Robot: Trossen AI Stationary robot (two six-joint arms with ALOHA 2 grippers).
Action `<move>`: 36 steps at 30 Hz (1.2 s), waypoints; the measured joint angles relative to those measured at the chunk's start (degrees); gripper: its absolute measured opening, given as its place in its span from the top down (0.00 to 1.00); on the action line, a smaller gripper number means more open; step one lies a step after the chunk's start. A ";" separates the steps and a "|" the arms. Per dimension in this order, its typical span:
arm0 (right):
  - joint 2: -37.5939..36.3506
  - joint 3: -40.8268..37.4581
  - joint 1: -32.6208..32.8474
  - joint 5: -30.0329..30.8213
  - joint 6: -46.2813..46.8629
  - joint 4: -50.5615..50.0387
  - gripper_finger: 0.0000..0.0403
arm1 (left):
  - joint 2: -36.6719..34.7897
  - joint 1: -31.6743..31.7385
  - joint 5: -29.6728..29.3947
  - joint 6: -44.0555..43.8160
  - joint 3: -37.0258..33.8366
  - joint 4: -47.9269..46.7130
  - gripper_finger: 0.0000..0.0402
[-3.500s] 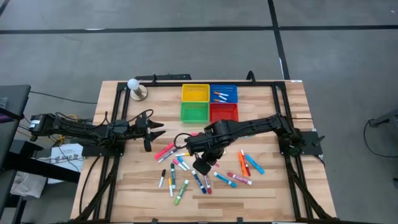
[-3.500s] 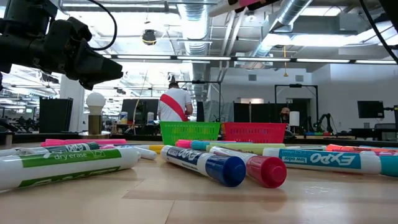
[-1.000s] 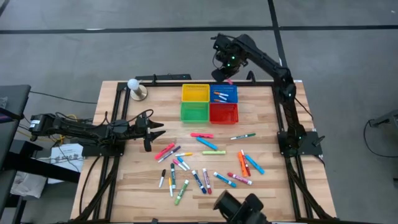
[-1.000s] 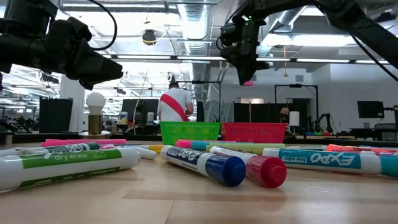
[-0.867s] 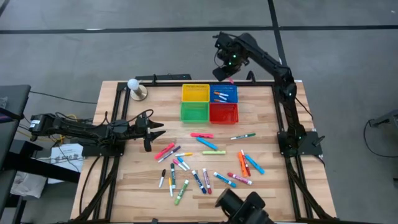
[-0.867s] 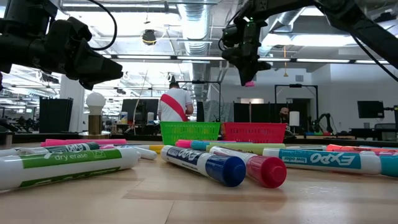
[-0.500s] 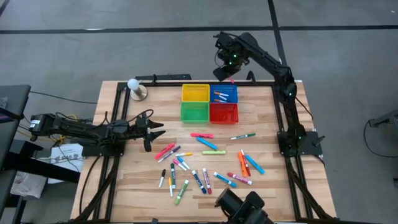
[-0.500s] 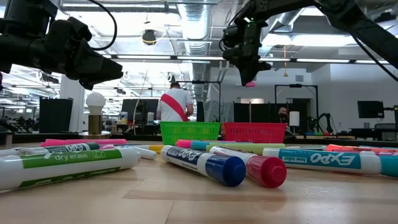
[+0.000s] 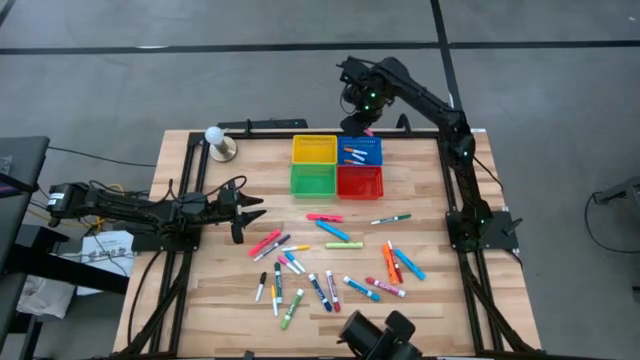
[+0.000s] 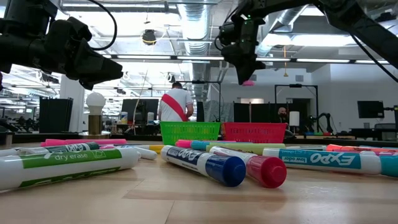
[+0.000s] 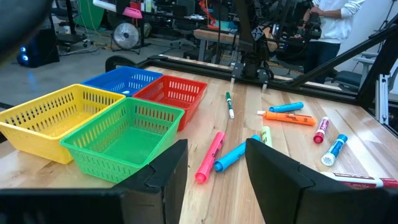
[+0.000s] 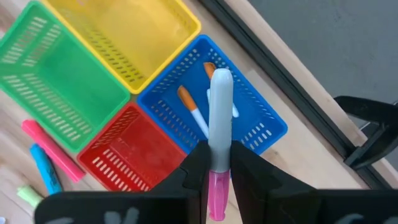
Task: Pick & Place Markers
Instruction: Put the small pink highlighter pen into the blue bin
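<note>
My right gripper (image 9: 362, 118) hangs high over the far edge of the table, above the blue basket (image 9: 360, 150), shut on a white marker with a pink cap (image 12: 219, 118). The blue basket has a few markers in it; the yellow (image 9: 314, 148), green (image 9: 313, 180) and red (image 9: 360, 181) baskets stand beside it. Several loose markers (image 9: 330, 262) lie flat on the wooden table. My left gripper (image 9: 248, 210) waits open at the table's left, held well above the wood and pointing level toward the baskets (image 11: 214, 174). My right gripper pinches the marker between its two fingers (image 12: 196, 167), close to its pink cap end (image 12: 217, 186). The fingers point down and lie across the marker. Its white body (image 12: 220, 106) sticks out past them, clear of everything, above the blue basket.
A white ball on a round base (image 9: 216, 140) stands at the far left corner. A dark camera unit (image 9: 375, 338) sits at the near edge. A black frame runs around the table. A person (image 10: 175, 102) stands in the room beyond.
My right gripper has moved from over the loose markers to high above the blue basket and rolled a little about its downward line, the marker turning with it.
</note>
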 joint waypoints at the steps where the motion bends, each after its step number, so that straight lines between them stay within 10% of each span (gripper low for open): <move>1: -0.01 0.00 0.15 0.01 -0.49 0.00 0.88 | 0.00 0.00 0.00 0.01 -0.01 0.00 0.60; 36: 0.02 -24.12 0.69 0.04 -5.27 17.10 0.88 | 0.02 0.00 -0.01 0.01 0.00 0.00 0.60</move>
